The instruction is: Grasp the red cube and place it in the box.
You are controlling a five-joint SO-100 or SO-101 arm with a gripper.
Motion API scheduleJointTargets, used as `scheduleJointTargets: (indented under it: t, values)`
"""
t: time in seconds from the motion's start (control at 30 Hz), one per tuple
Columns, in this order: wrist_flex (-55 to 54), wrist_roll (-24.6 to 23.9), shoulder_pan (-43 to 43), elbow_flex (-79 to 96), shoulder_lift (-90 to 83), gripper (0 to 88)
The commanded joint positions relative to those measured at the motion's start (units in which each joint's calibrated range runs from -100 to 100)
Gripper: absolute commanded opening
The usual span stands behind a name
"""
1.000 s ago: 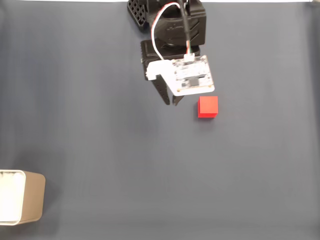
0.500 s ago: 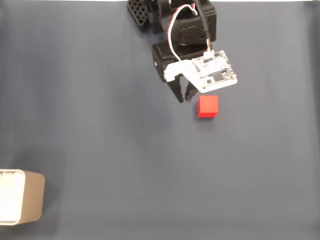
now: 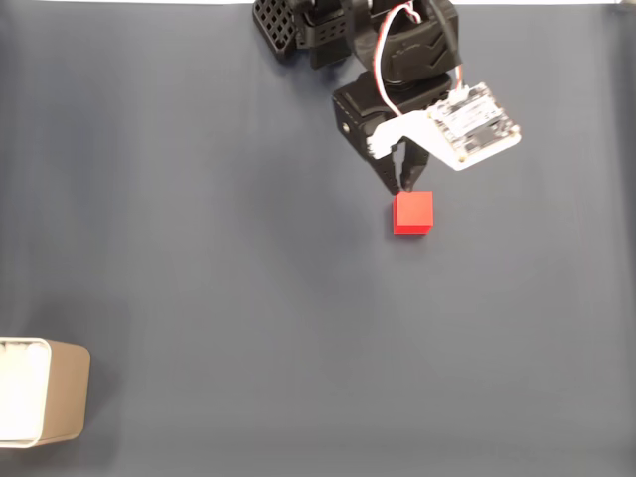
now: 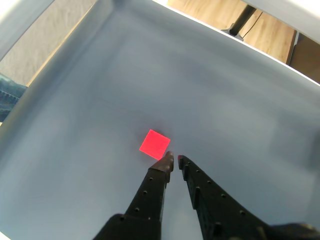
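The red cube [image 3: 413, 213] lies on the grey mat, right of centre in the fixed view. My gripper [image 3: 404, 186] hangs just behind the cube's far edge, pointing down at it. From the wrist view the cube [image 4: 154, 144] sits just ahead and slightly left of the gripper [image 4: 175, 159]. The two black fingers lie nearly together with only a thin slit and nothing between them. The tan box [image 3: 66, 394] with a white inside stands at the lower left edge of the fixed view, far from the cube.
The arm's black base [image 3: 294, 27] stands at the top edge of the mat. The mat's far edges and a wooden floor [image 4: 272, 27] show in the wrist view. Open mat lies between cube and box.
The arm has swung to the right in the fixed view, bringing the fingertips from left of the cube to just above its far edge. The cube and box have not moved.
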Motion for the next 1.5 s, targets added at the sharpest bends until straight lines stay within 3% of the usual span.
scheduleJointTargets:
  t: [0.0,0.8,1.47]
  values:
    - [-0.97,0.49,-2.12,-0.10,-1.94,0.0]
    - [-4.83,0.44,-3.47,3.18,0.84,17.2]
    - [-6.14,-5.13,-4.04,5.10,3.26,18.0]
